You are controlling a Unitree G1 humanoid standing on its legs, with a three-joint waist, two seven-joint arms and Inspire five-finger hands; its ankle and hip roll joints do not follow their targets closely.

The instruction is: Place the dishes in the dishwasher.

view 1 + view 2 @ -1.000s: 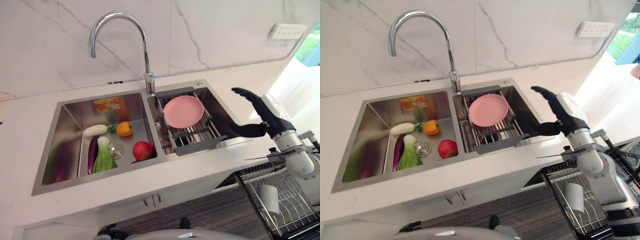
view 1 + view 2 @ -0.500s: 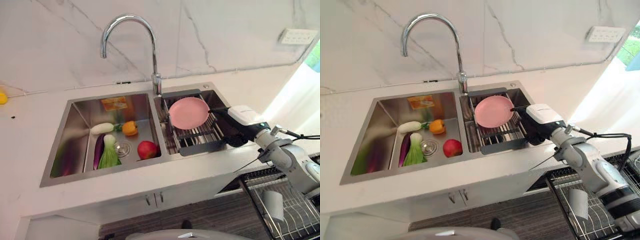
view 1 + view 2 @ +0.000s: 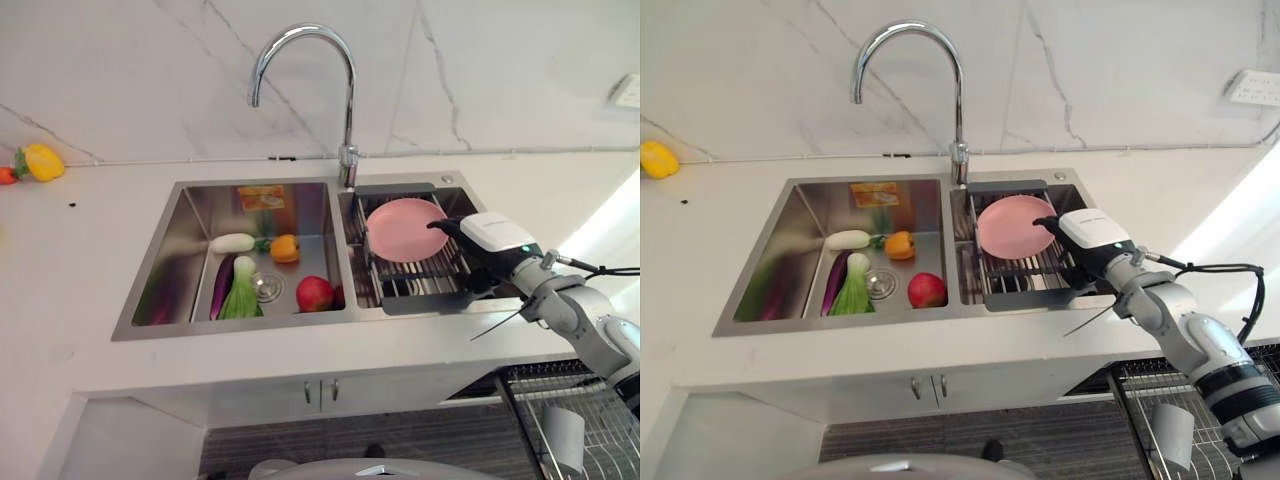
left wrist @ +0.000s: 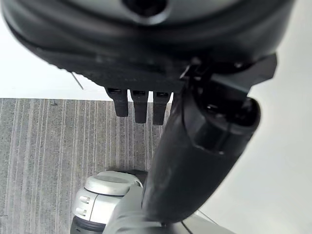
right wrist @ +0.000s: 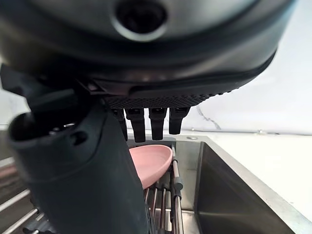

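One pink plate point(image 3: 404, 228) rests tilted on the drying rack point(image 3: 1025, 277) set over the sink's right basin point(image 3: 462, 203). The right hand point(image 3: 1087, 236) hovers at the plate's right edge with fingers point(image 5: 155, 121) extended straight, holding nothing. Its fingertips reach the rim, though contact is unclear. The left hand point(image 4: 146, 58) hangs above the floor with relaxed, empty fingers. A yellow pepper lies on the counter point(image 3: 80, 250) left of the sink.

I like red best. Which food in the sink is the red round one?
The apple, in the left basin nearest the divider. It is red and round; the eggplant is long and purple, the pepper orange, the radish white.
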